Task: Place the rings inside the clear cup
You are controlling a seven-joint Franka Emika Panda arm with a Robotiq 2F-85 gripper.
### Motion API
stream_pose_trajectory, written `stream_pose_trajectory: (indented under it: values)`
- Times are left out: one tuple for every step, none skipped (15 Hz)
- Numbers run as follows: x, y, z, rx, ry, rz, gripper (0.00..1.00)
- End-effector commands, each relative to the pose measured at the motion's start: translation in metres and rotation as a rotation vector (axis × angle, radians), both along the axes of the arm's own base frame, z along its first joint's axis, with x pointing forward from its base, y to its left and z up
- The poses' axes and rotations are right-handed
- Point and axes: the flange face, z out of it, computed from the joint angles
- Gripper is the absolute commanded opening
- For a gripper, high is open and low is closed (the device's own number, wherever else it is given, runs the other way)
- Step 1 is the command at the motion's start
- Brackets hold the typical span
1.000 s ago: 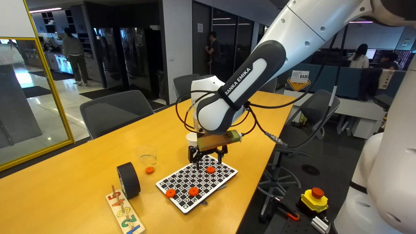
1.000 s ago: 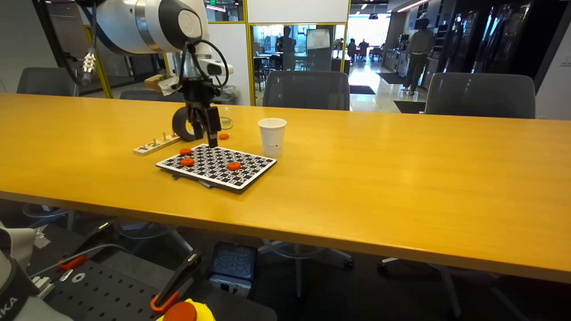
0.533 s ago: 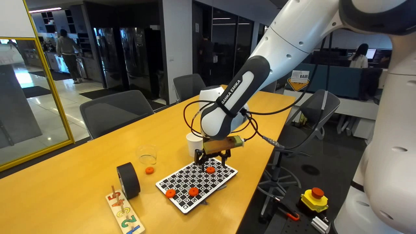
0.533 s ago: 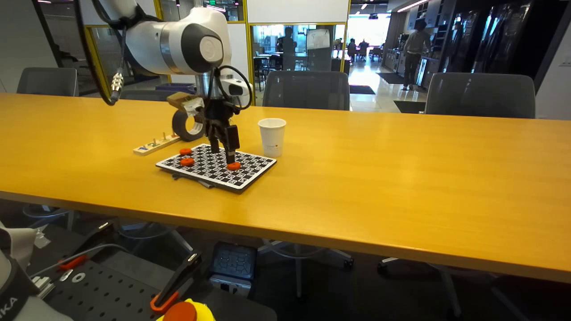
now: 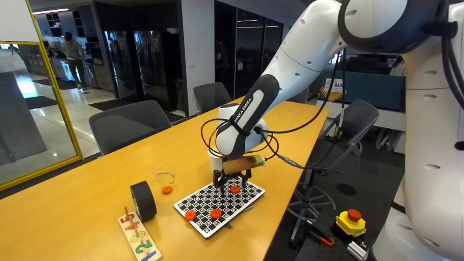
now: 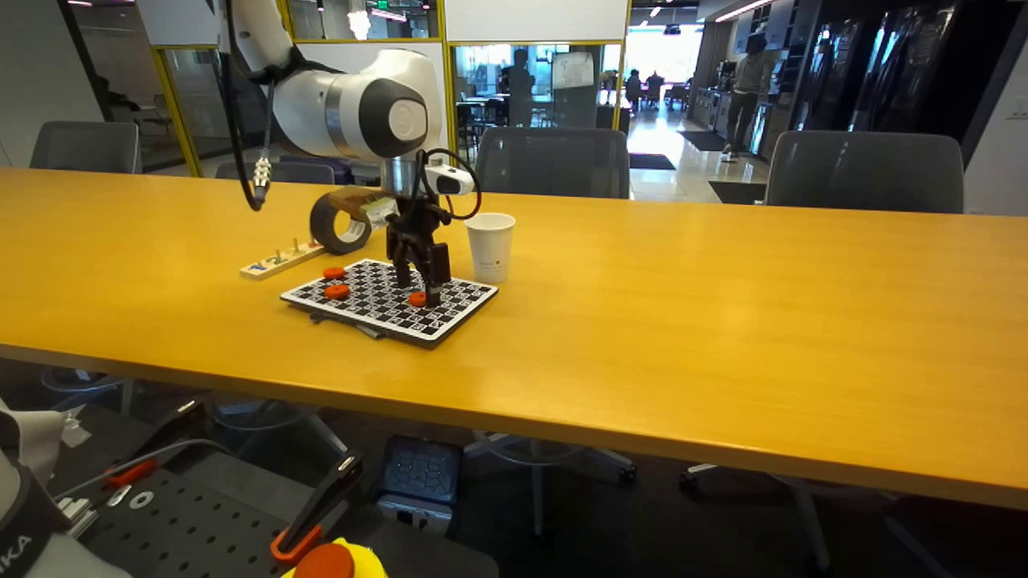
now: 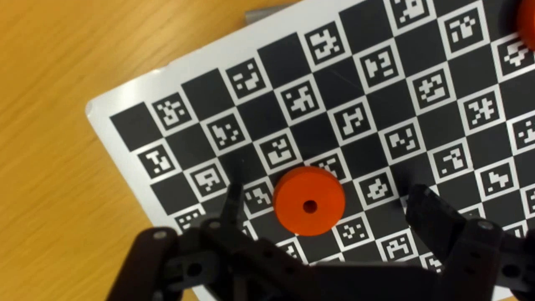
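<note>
On the table [image 5: 83, 206], near the black tape roll [image 5: 144, 201], we make out the clear cup [image 5: 164, 173] in an exterior view, though only faintly: the table shows through its wall, and we cannot tell which way up it stands. One orange ring [image 5: 166, 190] lies on the table just beside the cup, outside it. The opaque white cup [image 6: 490, 249] stands upright near the checkered board [image 6: 385, 309]; its inside is out of our sight, and in an exterior view the arm [image 5: 295, 61] and the pincer [image 5: 233, 188] cover part of it.

The board bears three more: a second ring [image 5: 190, 215] by its border and a third ring [image 5: 216, 214] near that, both towards one end, and a fourth ring [image 7: 309, 201] lying flat towards the opposite end, between the fingers of the pincer. We see the pincer released, its jaws spread wide; in the wrist view board squares show between each finger and the ring. Whether the fingertips touch the board we cannot tell.

One of the other rings is cut off at the right edge of the wrist view. Some grey piece [image 7: 265, 14] pokes out from under the board, too little of it for us to name. A numbered wooden strip [image 5: 139, 237] with pegs, just beside the tape roll, runs out of an exterior view at the bottom.
</note>
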Motion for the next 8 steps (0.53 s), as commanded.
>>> stream_pose_trajectory:
  values:
    - [0.013, -0.006, -0.001, 0.028, -0.014, 0.0, 1.0]
    - [0.012, -0.007, -0.001, 0.031, -0.01, -0.005, 1.0]
    - [0.01, -0.008, 0.001, 0.035, -0.004, -0.008, 1.0]
    - [0.007, -0.008, 0.004, 0.037, -0.008, -0.009, 1.0]
    - [0.004, -0.008, 0.008, 0.039, -0.008, -0.011, 1.0]
    - [0.001, -0.008, 0.011, 0.035, -0.013, -0.01, 1.0]
    - [-0.001, -0.008, 0.015, 0.032, -0.016, -0.01, 1.0]
    - [-0.004, -0.008, 0.018, 0.03, -0.019, -0.011, 1.0]
